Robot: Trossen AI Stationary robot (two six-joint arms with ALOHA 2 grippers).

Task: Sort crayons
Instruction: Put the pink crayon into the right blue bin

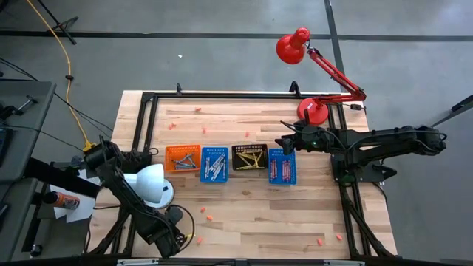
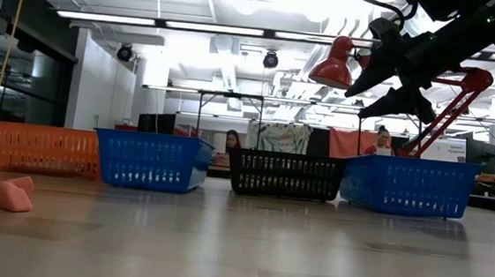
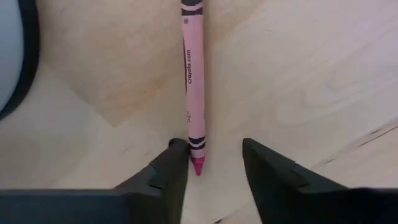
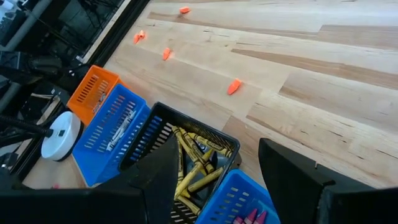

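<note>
A pink crayon [image 3: 194, 81] lies flat on the wooden table [image 3: 298, 74]. My left gripper [image 3: 214, 155] points down over its pointed end, open, with one finger on each side of the tip. In the high view this gripper [image 1: 179, 238] is at the table's near left. My right gripper [image 1: 284, 142] hangs open and empty above the row of baskets, to the right of the black basket [image 4: 186, 155] of yellow crayons. Small eraser caps lie scattered on the table. The right blue basket [image 1: 281, 165] holds pink and red crayons. My left gripper has one finger [image 3: 177, 152] right beside the pink crayon's tip end [image 3: 196, 149], the other finger well apart from it. Whether that finger touches the crayon I cannot tell. The crayon lies flat on the table, running along the fingers' line of sight.
An orange basket [image 1: 182, 158] and a blue basket [image 1: 214, 164] stand left of the black one. A white lamp head [image 1: 151, 185] sits close to the left arm. A red desk lamp [image 1: 314, 111] stands at the far right. Loose eraser caps lie near the front edge.
</note>
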